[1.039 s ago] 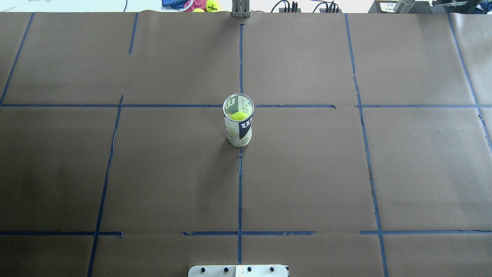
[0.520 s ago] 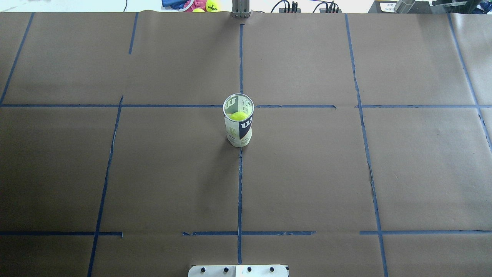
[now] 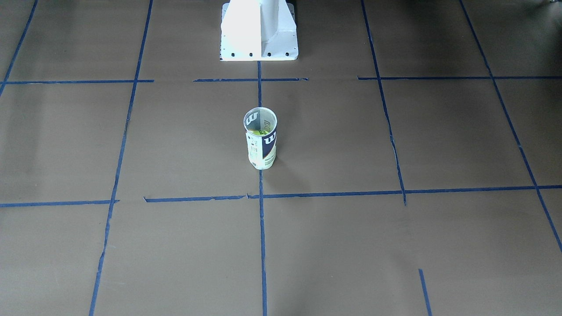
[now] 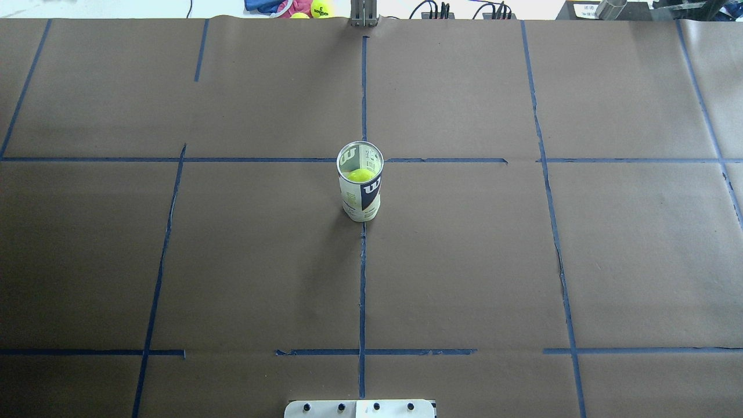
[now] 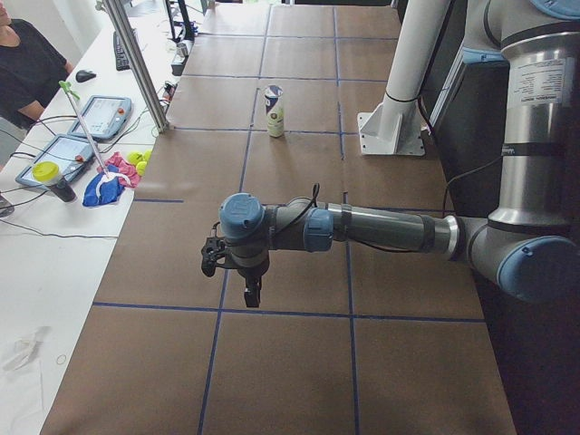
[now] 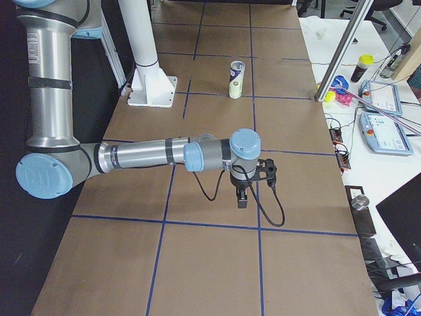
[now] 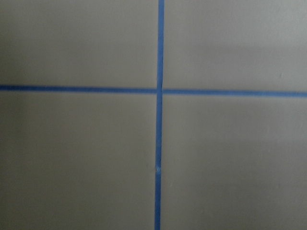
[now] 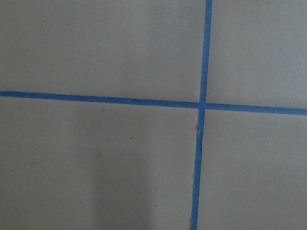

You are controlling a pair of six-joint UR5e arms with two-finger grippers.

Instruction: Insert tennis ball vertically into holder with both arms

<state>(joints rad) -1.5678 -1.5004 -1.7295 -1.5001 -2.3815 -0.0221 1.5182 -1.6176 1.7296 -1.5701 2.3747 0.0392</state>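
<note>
1. The holder (image 4: 360, 194), a clear Wilson tennis-ball can, stands upright and open-mouthed on the brown-papered counter (image 4: 522, 261), on the blue tape line (image 4: 362, 290) that runs to the white pedestal base (image 3: 259, 30)
2. Its label is white with a navy panel bearing a white "W"; a second "W" shows through the far wall near the rim; the smaller print is too fine to read
3. The tennis ball (image 4: 361, 174), yellow-green, sits inside the holder, seen through the open mouth; its print cannot be read
4. The left arm (image 5: 381, 227) reaches level over the counter, well apart from the holder, with the left hand (image 5: 251, 294) pointing down; whether it is open or closed cannot be told
5. The right arm (image 6: 145, 155) does likewise on the holder's other side, well apart; the right hand (image 6: 241, 197) points down, and its state cannot be told either
6. Beyond the holder, past the counter's far edge, lies a spare tennis ball (image 4: 320, 8) with black print too small to read
</note>
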